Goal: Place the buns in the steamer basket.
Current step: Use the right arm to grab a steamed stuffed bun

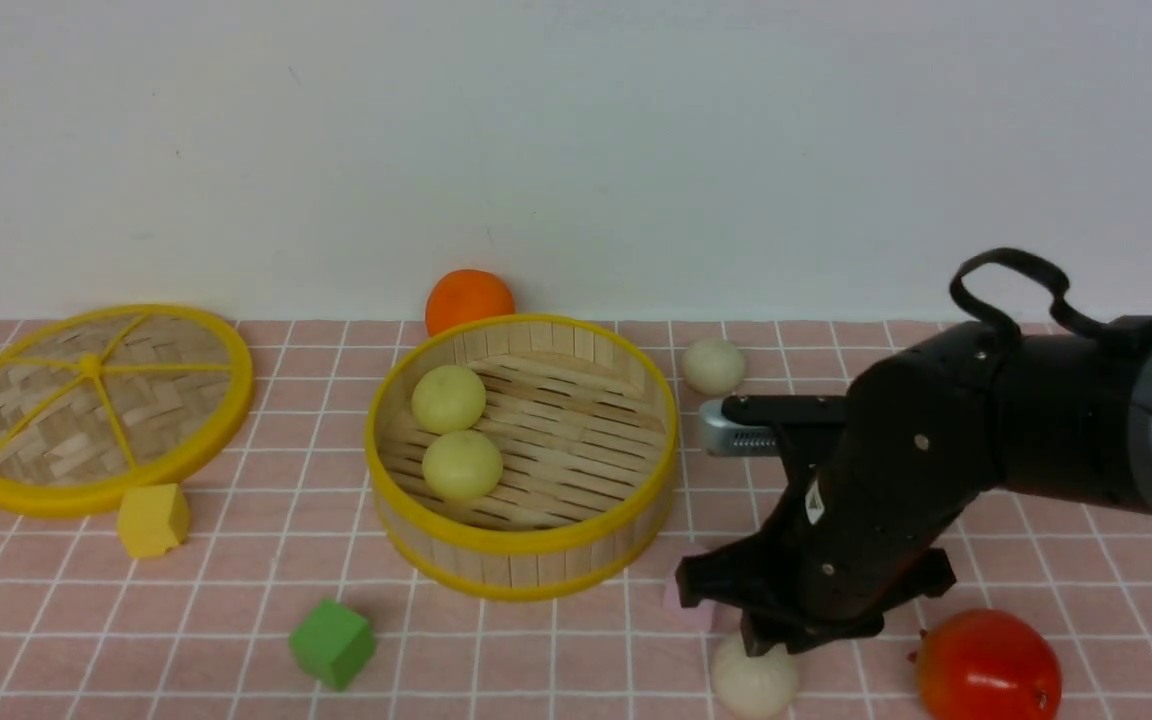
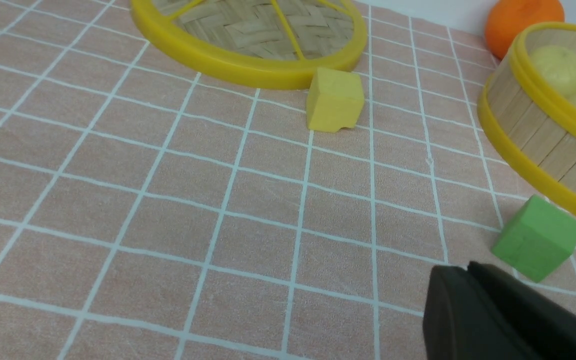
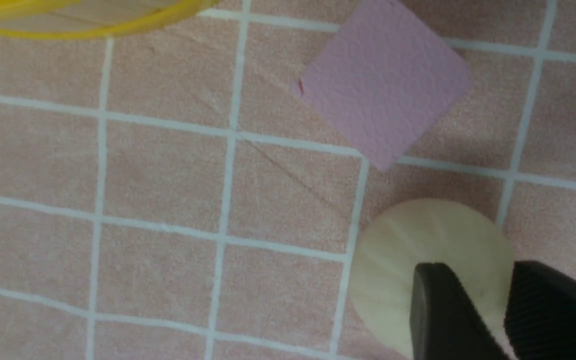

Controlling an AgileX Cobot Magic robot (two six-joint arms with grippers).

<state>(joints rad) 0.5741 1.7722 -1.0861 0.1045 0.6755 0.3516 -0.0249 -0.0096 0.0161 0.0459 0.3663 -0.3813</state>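
Observation:
The steamer basket [image 1: 526, 545] [image 2: 533, 165] stands mid-table with two pale yellow buns [image 1: 448, 398] [image 1: 462, 465] inside on its left side. An off-white bun [image 1: 754, 685] [image 3: 398, 270] lies on the cloth near the front edge. My right gripper [image 1: 766, 635] [image 3: 478, 270] hangs just over it, open, with the bun's top showing between the fingers. Another off-white bun [image 1: 713, 365] sits behind the basket to its right. My left gripper [image 2: 468, 267] shows only in the left wrist view, low over bare cloth near the green cube, its fingers pressed together and holding nothing.
The flat woven lid [image 1: 36, 420] [image 2: 268, 25] lies far left with a yellow cube [image 1: 151, 518] [image 2: 334, 105] at its rim. A green cube [image 1: 332, 642] [image 2: 535, 242] sits front left of the basket. A pink cube [image 3: 383, 80], an orange [image 1: 468, 298] and a red fruit [image 1: 986, 665] are nearby.

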